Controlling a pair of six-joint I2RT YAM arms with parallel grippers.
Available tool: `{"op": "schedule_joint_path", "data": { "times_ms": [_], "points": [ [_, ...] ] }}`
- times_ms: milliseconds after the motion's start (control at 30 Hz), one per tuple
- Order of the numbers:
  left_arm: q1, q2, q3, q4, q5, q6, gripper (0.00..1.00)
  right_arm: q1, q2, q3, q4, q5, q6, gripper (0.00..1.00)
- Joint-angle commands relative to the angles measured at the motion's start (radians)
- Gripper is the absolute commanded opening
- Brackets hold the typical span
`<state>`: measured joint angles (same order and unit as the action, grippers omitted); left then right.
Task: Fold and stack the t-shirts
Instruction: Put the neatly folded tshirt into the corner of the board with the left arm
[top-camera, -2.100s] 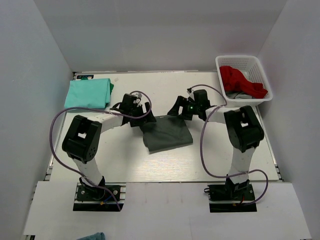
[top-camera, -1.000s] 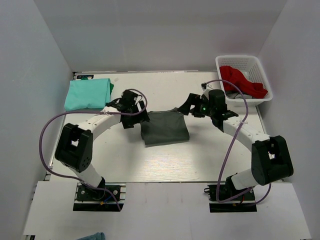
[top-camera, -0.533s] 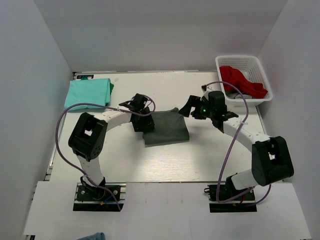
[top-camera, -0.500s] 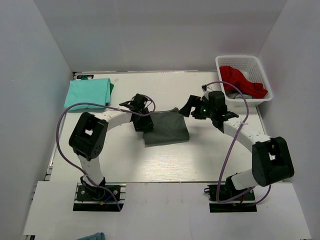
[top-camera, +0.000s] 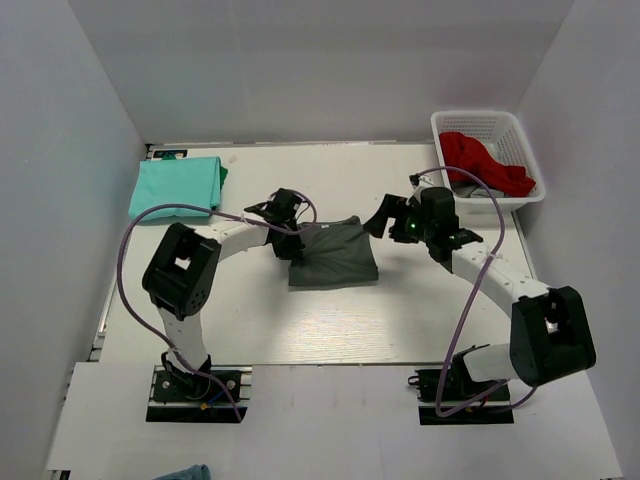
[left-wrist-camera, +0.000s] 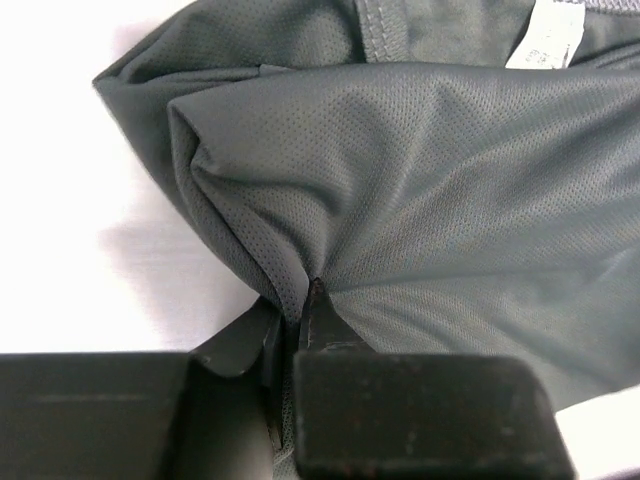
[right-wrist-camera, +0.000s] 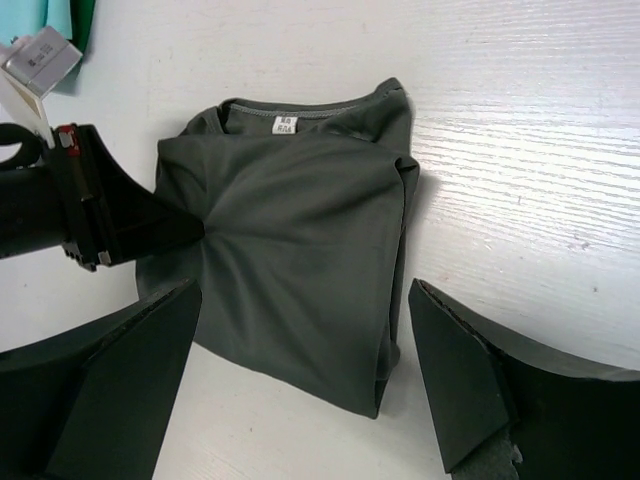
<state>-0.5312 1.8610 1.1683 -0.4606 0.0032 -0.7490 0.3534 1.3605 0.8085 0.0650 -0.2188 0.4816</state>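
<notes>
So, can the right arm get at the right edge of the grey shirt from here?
Probably yes. The right end effector hangs open just off the right edge of the grey shirt with nothing between them, and the left end effector is shut on the opposite edge, out of its path.

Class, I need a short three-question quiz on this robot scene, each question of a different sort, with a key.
1. True or false: the left gripper is shut on the grey shirt.
2. What lies in the basket? A: a red cloth. B: a blue cup. C: a book.
3. Fill in: the right gripper is ____, holding nothing.
Key: 1 true; 2 A; 3 open.
</notes>
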Motion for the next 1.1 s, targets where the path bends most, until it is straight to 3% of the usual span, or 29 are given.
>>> {"op": "schedule_joint_path", "data": {
  "times_ms": [0, 233, 633, 1067],
  "points": [
    [0.008, 0.035, 0.059, -0.047, -0.091, 0.106, 0.00, -0.005, -0.064, -0.011, 0.002, 0.042, -0.038, 0.90],
    [0.017, 0.003, 0.252, -0.093, -0.322, 0.380, 0.00, -0.008, -0.165, -0.061, 0.007, 0.165, -0.067, 0.90],
    [0.059, -0.037, 0.358, -0.032, -0.699, 0.753, 0.00, -0.004, -0.175, -0.048, -0.036, 0.294, -0.089, 0.90],
    [0.195, -0.033, 0.462, 0.108, -0.793, 0.996, 0.00, -0.007, -0.055, -0.015, -0.015, 0.248, -0.075, 0.90]
  ]
}}
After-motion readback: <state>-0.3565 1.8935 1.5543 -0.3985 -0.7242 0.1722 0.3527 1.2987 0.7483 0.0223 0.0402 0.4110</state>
